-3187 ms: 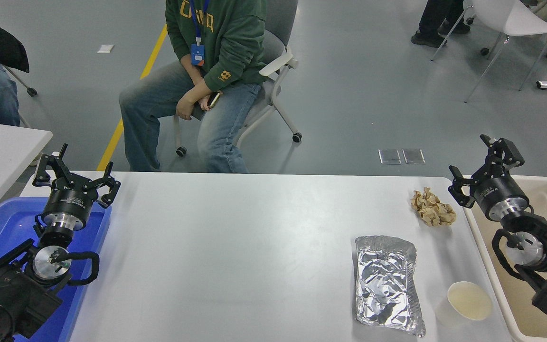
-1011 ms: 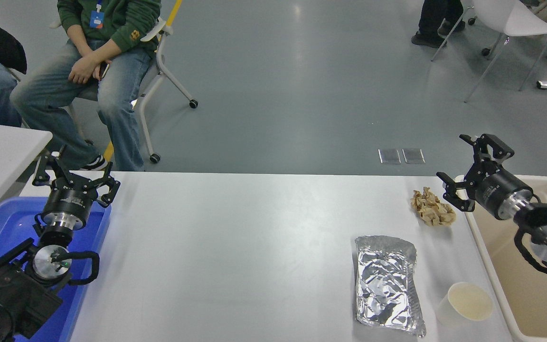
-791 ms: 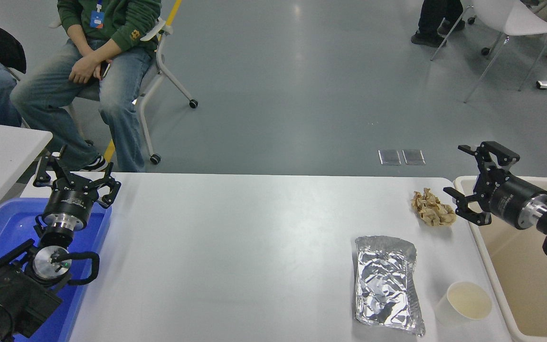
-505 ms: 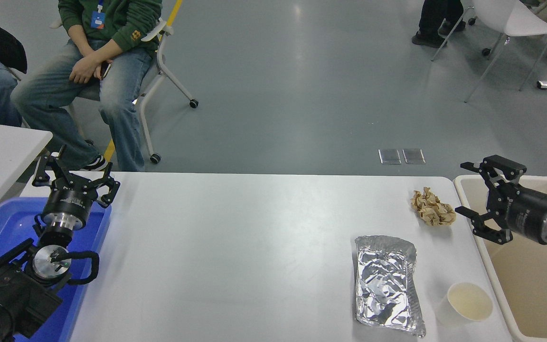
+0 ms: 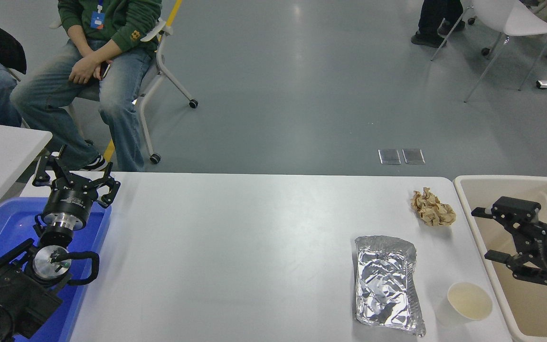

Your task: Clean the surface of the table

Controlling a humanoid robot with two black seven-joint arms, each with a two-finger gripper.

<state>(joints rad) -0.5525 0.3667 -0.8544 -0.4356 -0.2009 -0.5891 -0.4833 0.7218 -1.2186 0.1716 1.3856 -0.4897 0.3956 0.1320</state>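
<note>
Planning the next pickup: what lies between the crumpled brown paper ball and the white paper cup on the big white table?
In the head view, only bare table surface lies between the crumpled brown paper ball and the white paper cup; the silver foil tray sits left of that line.

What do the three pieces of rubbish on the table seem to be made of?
The tray looks like thin aluminium foil: bright silver, shiny and full of creases. The wad seems to be crumpled brown paper, matte with sharp folds. The cup is probably paper, pale cream and matte, though thin plastic cannot be ruled out.
</note>
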